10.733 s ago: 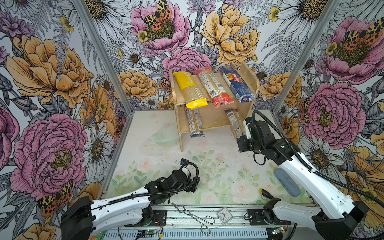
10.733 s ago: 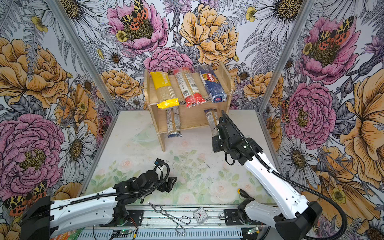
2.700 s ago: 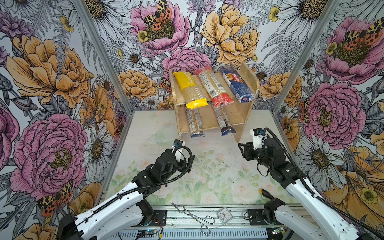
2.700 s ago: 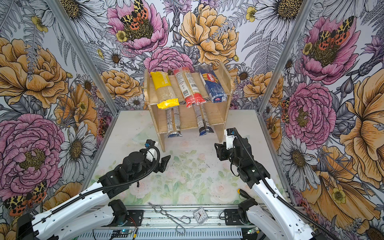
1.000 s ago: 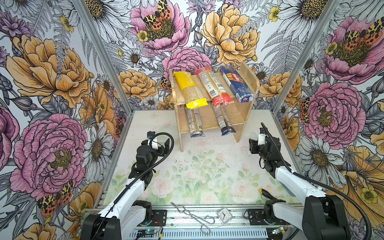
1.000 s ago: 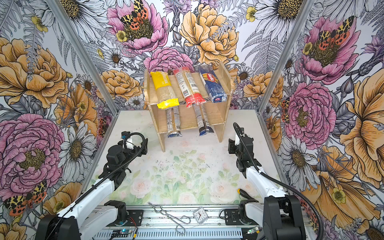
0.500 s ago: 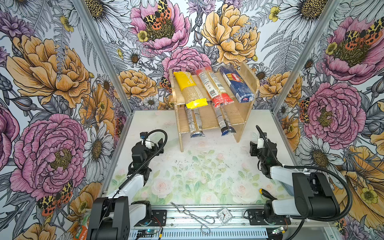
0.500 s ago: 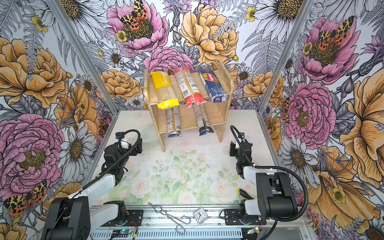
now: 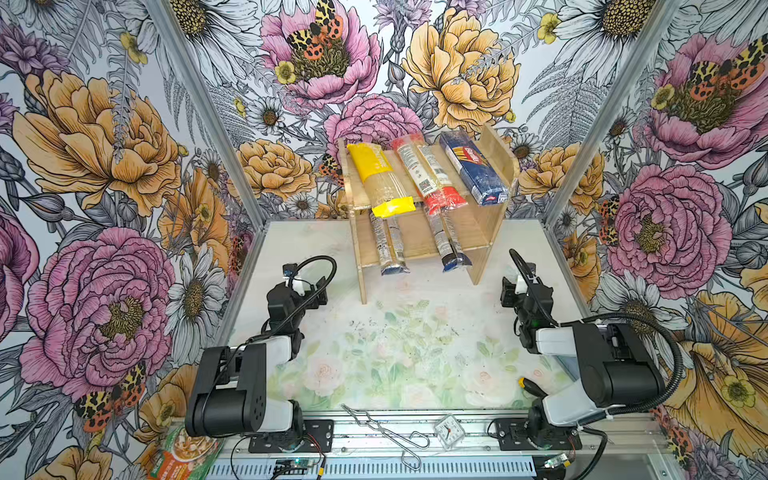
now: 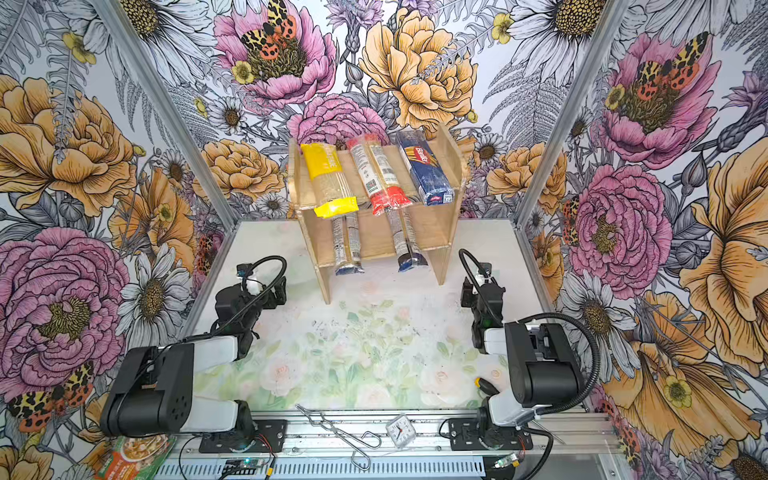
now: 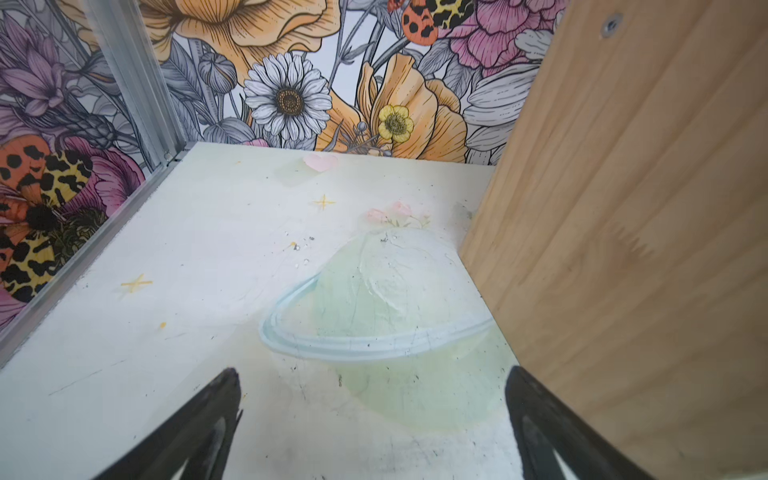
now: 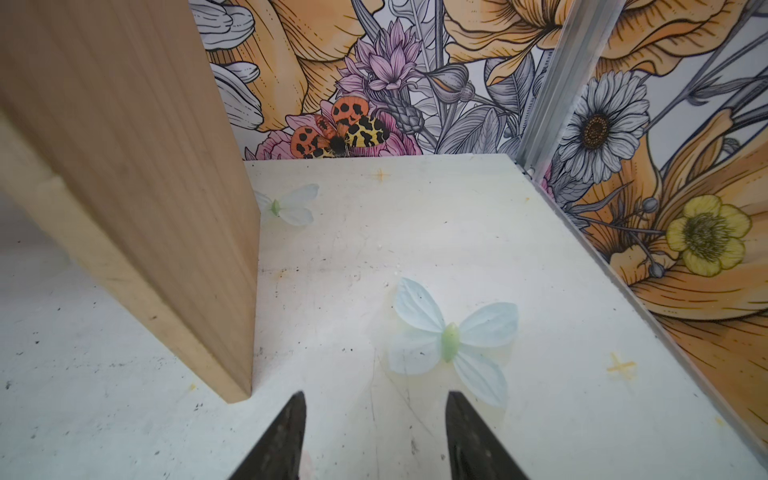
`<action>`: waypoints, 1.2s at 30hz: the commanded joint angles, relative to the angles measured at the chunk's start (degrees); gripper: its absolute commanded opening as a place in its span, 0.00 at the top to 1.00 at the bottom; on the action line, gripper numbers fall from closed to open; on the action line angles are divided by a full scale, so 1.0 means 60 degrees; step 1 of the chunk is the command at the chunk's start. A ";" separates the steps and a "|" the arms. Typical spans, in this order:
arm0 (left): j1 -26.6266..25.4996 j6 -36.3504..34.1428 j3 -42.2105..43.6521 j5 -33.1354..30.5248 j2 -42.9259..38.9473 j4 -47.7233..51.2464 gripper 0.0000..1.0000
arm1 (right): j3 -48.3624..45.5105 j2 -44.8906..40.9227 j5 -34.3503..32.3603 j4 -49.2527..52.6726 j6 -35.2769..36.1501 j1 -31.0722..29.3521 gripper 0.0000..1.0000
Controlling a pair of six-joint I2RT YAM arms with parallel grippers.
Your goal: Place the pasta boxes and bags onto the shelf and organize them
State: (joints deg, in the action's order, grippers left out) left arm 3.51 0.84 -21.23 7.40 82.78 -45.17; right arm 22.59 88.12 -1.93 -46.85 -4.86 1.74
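The small light wooden two-tier shelf [image 9: 417, 243] stood at the table's back. Its top tier carried a yellow-ended clear spaghetti pack [image 9: 380, 183], a red-ended clear pack [image 9: 428, 178] and a dark blue Barilla pack [image 9: 473, 170]. One slim clear blue-ended pack [image 9: 388, 249] and its twin [image 9: 448, 245] lay below. The left gripper [image 11: 374, 382] and right gripper [image 12: 376, 403] flanked it, jaws apart, empty. Wire tongs [image 9: 386, 432] and a small clock [image 9: 449, 430] lay on the front rail.

Bold floral walls [image 9: 104, 166] enclose a pale flower-printed tabletop [image 9: 395, 353].

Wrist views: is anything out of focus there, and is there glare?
In the left wrist view the shelf side is soft near the camera, the table sharp; in the right wrist view the same shelf blurs likewise; no strong glare in either.
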 commanded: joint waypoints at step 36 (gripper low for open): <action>-0.0159 -0.0300 -0.0094 -0.0562 0.1012 -0.1388 0.01 | -0.0024 -0.0008 -0.0423 -0.0476 0.0092 -0.0105 0.00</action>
State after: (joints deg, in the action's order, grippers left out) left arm 3.14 0.01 -21.08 5.13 89.36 -52.14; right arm 22.59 88.12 -3.03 -47.94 -4.84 1.67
